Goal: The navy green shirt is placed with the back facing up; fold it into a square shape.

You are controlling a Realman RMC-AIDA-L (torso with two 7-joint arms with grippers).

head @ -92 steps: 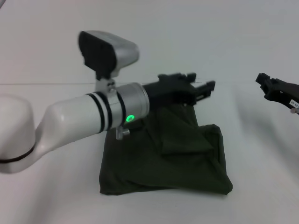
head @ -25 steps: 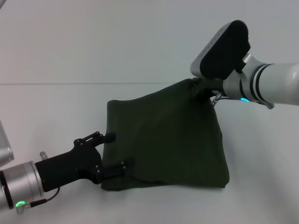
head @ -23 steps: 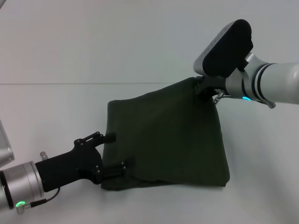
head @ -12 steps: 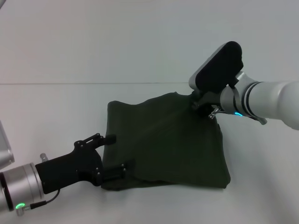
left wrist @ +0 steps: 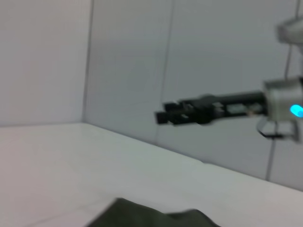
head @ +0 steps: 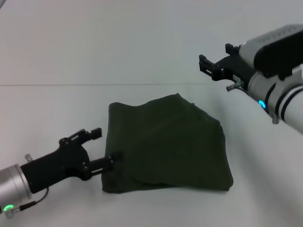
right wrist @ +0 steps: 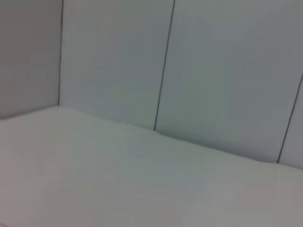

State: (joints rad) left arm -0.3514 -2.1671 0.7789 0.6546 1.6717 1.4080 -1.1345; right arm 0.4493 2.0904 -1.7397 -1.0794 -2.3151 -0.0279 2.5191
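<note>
Surface: We found a plain white table (head: 57, 109) with pale panelled walls behind.
Left gripper (head: 103, 147): It sat low at the near left edge of the cloth, fingers spread, holding nothing that we could confirm; the lower fingertip touched or nearly touched the fabric.
Right gripper (head: 214, 65): It was raised above the far right of the table, apart from the cloth, fingers parted and empty.
Navy green shirt (head: 165, 144): It lay in a folded, roughly square bundle at the table's middle, its far edge uneven.
Risk: We judged that the left fingers, if drawn away carelessly, could snag the near edge and drag the fold open, spoiling the square.
</note>
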